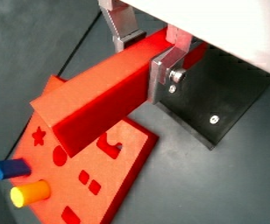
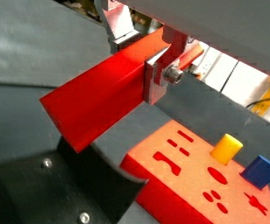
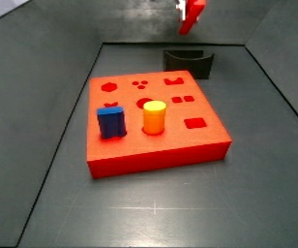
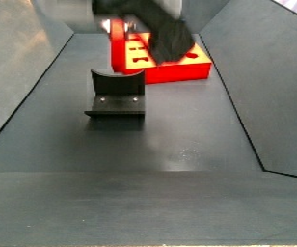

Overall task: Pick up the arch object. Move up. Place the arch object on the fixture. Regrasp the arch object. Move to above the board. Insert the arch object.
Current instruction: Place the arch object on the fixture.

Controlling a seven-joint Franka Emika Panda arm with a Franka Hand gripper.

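Observation:
My gripper (image 1: pixel 147 57) is shut on one end of the arch object (image 1: pixel 103 96), a long slim red bar, with a silver finger on each side; both wrist views show this (image 2: pixel 144 57). It holds the bar in the air, clear of everything. In a side view the arch object (image 3: pixel 191 12) hangs above the dark fixture (image 3: pixel 191 60), which stands behind the board (image 3: pixel 164 145). The fixture also shows in both wrist views (image 1: pixel 219 101) (image 2: pixel 55 188) and in a side view (image 4: pixel 115 95). The red-orange board has several shaped cut-outs (image 1: pixel 114 166).
A blue block (image 3: pixel 110 121) and a yellow-orange cylinder (image 3: pixel 153 116) stand upright in the board; they also show in a wrist view (image 2: pixel 263 170) (image 2: pixel 226 147). Dark sloping walls enclose the floor on both sides (image 4: pixel 22 106).

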